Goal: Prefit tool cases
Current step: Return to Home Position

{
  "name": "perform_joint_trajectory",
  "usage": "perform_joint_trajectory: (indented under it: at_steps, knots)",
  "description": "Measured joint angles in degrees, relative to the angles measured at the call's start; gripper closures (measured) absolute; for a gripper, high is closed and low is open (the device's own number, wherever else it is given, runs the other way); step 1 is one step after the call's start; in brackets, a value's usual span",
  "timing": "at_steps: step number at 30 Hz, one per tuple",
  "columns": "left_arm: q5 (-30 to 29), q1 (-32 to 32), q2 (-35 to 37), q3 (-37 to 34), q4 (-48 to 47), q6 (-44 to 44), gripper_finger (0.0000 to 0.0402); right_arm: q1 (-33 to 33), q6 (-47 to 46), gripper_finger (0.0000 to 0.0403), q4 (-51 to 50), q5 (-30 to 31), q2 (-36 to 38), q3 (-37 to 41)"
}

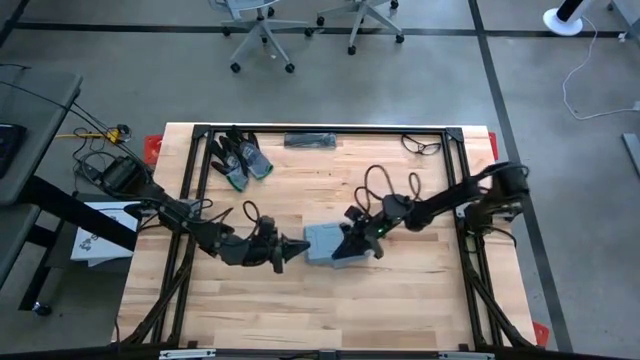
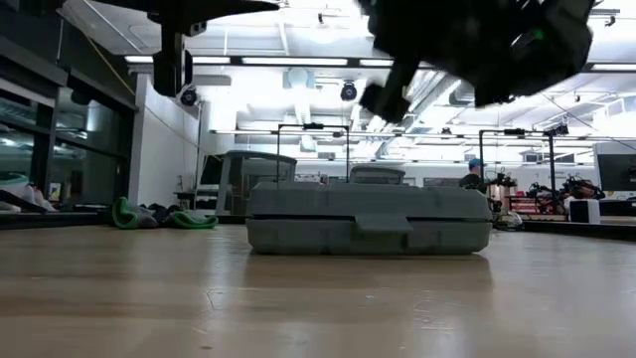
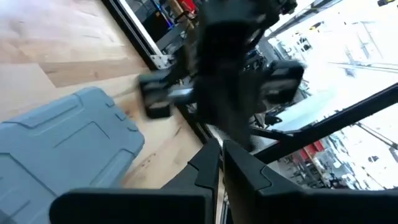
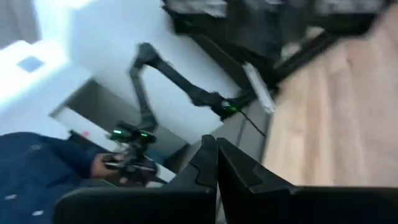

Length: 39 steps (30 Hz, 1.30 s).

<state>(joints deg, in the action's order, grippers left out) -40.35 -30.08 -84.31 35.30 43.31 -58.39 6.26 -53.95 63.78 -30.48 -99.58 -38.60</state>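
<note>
Blue-grey plastic tool case (image 1: pixel 320 240) lies shut and flat near the tabletop (image 1: pixel 400 310) centre, evidently finished with, since the left end effector (image 1: pixel 297 245) beside it and the right end effector (image 1: pixel 350 245) above it are both closed and empty.

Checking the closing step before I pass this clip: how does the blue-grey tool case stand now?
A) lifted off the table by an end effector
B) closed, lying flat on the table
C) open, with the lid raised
B: the low view shows the tool case with its two halves together, resting flat on the table.
</note>
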Motion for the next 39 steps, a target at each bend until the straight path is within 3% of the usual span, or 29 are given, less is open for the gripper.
perform_joint_trajectory:
  at_steps: [5, 7, 11, 14, 18, 21, 25, 29, 32, 39]
  knots:
    - [-0.1, 0.43, 0.0, -0.01, -0.02, 0.0, 0.0387, -0.62, -2.03, 0.0403, -6.22, -2.49, -9.37, -1.18]
    - [-0.24, 0.43, 0.0, 0.01, -0.06, 0.04, 0.0387, -1.11, -5.55, 0.0403, 1.09, -6.49, -11.56, -0.96]
    - [-0.3, 0.43, -0.02, 0.01, -0.14, 0.04, 0.0387, -0.98, -11.98, 0.0403, 9.76, -5.84, -8.95, -0.45]
    - [-0.26, 1.2, -0.23, 0.03, -0.74, -0.49, 0.0387, -0.5, -8.85, 0.0403, 4.16, -5.57, -1.07, -0.83]
    - [2.86, 3.66, -0.67, 0.04, -2.43, -3.53, 0.0387, -0.02, 0.36, 0.0403, -20.7, -2.71, 9.47, -0.56]
    - [5.41, 5.1, -0.58, 0.48, 2.34, -2.03, 0.0387, -0.26, 3.09, 0.0403, -31.28, 0.14, 17.94, -0.66]
    - [7.86, 6.1, 1.92, 0.65, 6.36, 1.99, 0.0387, -0.44, 3.5, 0.0403, -36.76, 7.59, 28.89, -0.6]
    - [4.77, 6.72, 6.59, 0.08, -2.2, 0.41, 0.0387, -1.87, 5.11, 0.0403, -45.92, 16.98, 40.55, -0.55]
    - [4.21, 7.73, 11.87, -1.01, -11.27, -3.59, 0.0387, -3.34, 3.74, 0.0403, -52.1, 20.48, 49.15, 1.65]
    - [15.43, 12.88, 23.69, -8.18, -18.22, -10.43, 0.0387, -4.15, -4.42, 0.0403, -53.88, 23.06, 66.45, 13.24]
